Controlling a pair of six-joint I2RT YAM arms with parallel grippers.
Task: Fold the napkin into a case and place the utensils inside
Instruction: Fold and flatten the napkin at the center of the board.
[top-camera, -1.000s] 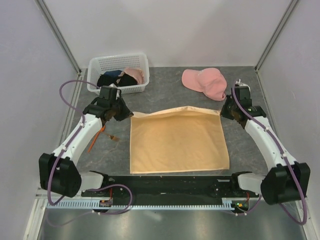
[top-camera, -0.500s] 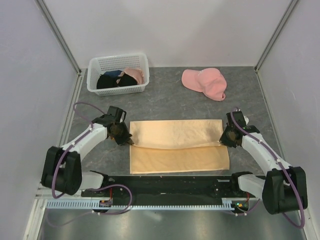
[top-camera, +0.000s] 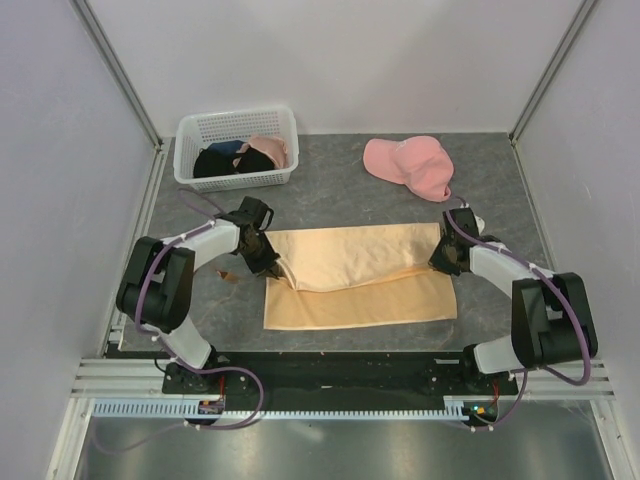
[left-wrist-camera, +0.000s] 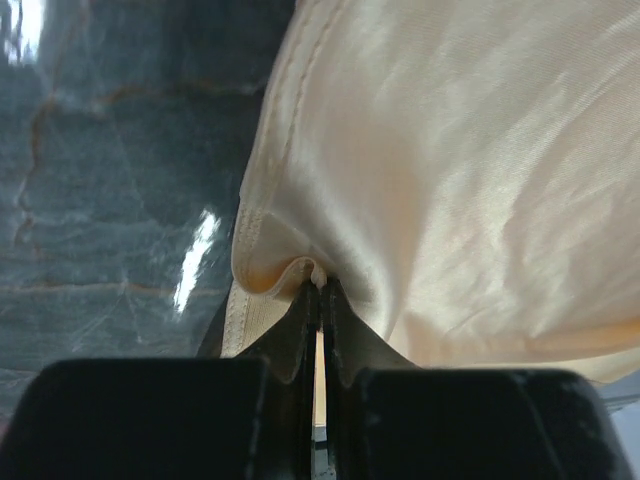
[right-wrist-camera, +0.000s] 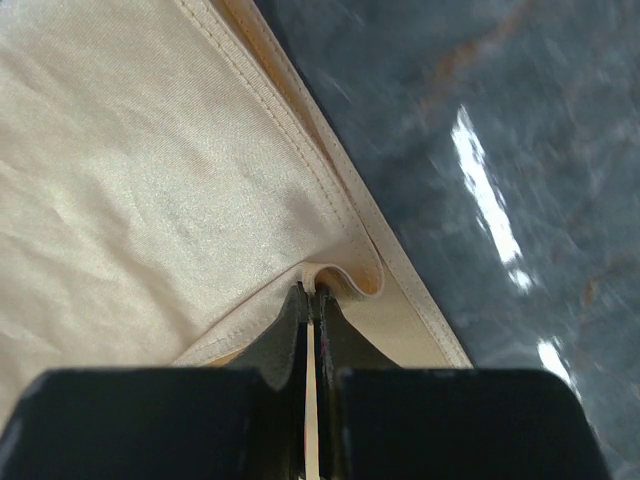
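The peach-tan napkin (top-camera: 360, 275) lies on the grey table, its far part folded over toward me, with a strip of the lower layer showing along the near edge. My left gripper (top-camera: 276, 272) is shut on the left corner of the folded-over layer, and the wrist view shows its jaws (left-wrist-camera: 320, 287) pinching the napkin's hem (left-wrist-camera: 450, 170). My right gripper (top-camera: 441, 262) is shut on the right corner, with the hem of the napkin (right-wrist-camera: 150, 180) curled at its tips (right-wrist-camera: 313, 292). One small brown wooden utensil piece (top-camera: 232, 278) lies left of the napkin, and the other utensils are hidden.
A white basket (top-camera: 237, 128) with dark and pink clothes stands at the back left. A pink cap (top-camera: 410, 165) lies at the back right. Both arms are bent low beside the napkin's two ends. White walls close in the table on both sides and at the back.
Both grippers have drawn the napkin's far edge toward the near side, laying it over the lower part. The arms have folded back, and the left arm now hides the orange utensil.
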